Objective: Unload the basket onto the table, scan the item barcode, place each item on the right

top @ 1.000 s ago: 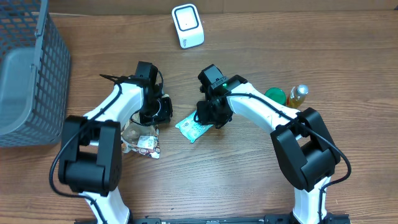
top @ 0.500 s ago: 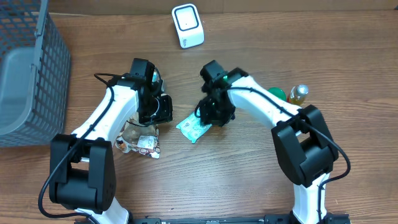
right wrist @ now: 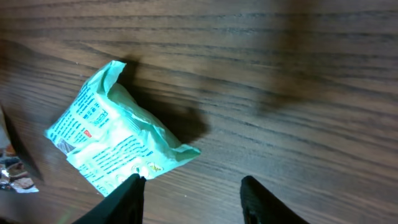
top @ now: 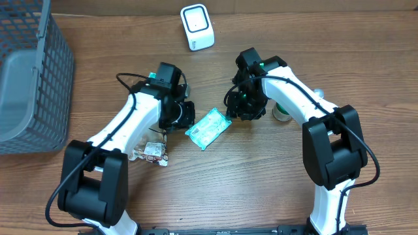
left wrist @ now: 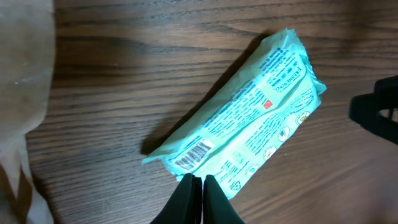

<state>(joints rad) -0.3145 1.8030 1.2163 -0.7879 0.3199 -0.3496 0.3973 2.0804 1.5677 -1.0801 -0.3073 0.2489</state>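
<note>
Far left: grey plastic mesh basket [top: 39, 78] at the table's edge. Crumpled clear printed wrapper [top: 151, 152] lies beside the left arm.

Left gripper [left wrist: 194, 186]: black fingers pressed together, nothing between them. Tips sit at the near edge of the pale-teal flat plastic packet [left wrist: 239, 118]; possibly touching, but the wrist view is too tight to tell.

Packet lies flat and diagonal on the brown wooden table [top: 261, 189], between the two grippers, barcode label [left wrist: 191, 154] face up. White boxy barcode scanner [top: 197, 27] stands well apart at the far edge.

Right gripper [right wrist: 193, 193]: fingers partly spread, holding nothing; packet corner just beside one finger. Small green round object [top: 282, 114] mostly hidden behind the right arm.
</note>
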